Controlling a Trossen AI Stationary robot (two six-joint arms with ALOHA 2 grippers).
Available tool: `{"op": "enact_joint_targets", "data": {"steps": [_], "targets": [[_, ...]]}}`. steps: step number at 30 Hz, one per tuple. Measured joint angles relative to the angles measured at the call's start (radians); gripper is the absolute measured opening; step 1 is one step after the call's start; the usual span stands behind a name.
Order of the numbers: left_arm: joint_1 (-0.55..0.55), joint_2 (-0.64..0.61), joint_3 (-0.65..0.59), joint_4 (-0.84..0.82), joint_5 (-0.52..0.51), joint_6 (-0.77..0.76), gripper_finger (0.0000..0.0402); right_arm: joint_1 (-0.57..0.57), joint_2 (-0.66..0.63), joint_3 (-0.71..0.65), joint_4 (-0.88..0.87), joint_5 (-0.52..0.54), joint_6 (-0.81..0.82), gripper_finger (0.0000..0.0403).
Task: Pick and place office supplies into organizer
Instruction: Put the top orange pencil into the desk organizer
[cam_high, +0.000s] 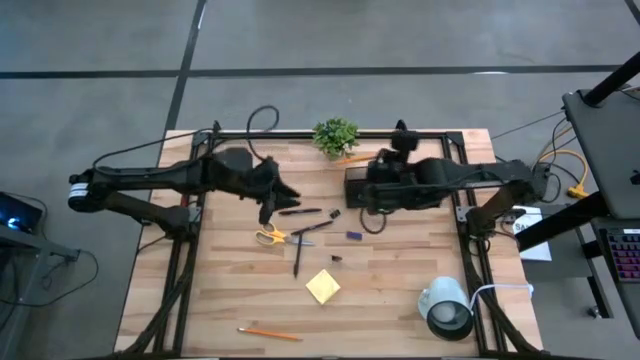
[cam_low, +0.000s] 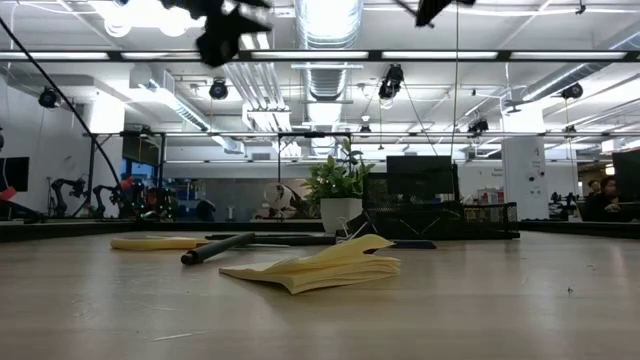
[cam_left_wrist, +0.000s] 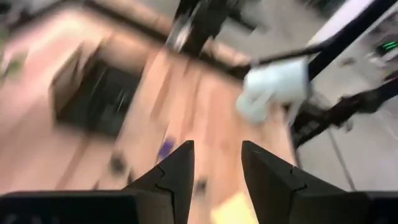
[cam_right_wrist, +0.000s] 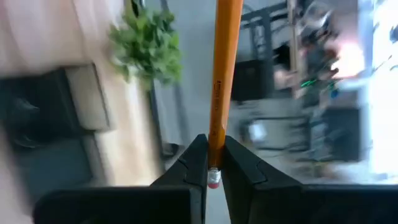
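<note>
High view: the left gripper (cam_high: 268, 212) hangs over the wooden surface (cam_high: 230, 290) just above the scissors (cam_high: 270, 236). The right gripper (cam_high: 386, 156) is over the black organizer (cam_high: 358, 187) beside the plant (cam_high: 335, 135), holding an orange pencil (cam_high: 352, 157). Pens (cam_high: 300, 212) lie mid-surface, with the sticky-note pad (cam_high: 322, 286) nearer the front, a second pencil (cam_high: 270, 333) at the front edge, and a white desk lamp with a cord at front right.

Low view: the sticky-note pad (cam_low: 320, 268) lies with curled sheets; a pen (cam_low: 215, 248) lies behind it.

Left wrist view: fingers (cam_left_wrist: 177, 177) parted, holding nothing.

Right wrist view: fingers (cam_right_wrist: 196, 163) clamped on the pencil (cam_right_wrist: 224, 68) just above its eraser.
</note>
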Motion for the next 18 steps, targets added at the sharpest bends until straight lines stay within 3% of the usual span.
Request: {"op": "enact_joint_targets", "data": {"steps": [4, 6, 11, 18], "targets": [[0.000, -0.039, -0.091, -0.079, -0.036, -0.111, 0.0118, -0.035, 0.066, -0.021, -0.010, 0.128, -0.269, 0.0043], [0.000, -0.054, -0.137, -0.078, -0.038, -0.169, 0.0118, -0.072, 0.095, -0.045, -0.015, 0.119, -0.381, 0.0045], [-0.001, -0.114, -0.243, -0.079, -0.036, -0.271, 0.0118, -0.155, 0.107, -0.113, -0.016, 0.126, -0.420, 0.0032], [-0.001, -0.191, -0.326, -0.084, -0.035, -0.277, 0.0118, -0.257, 0.092, -0.238, -0.019, 0.127, -0.465, 0.0030]]}}
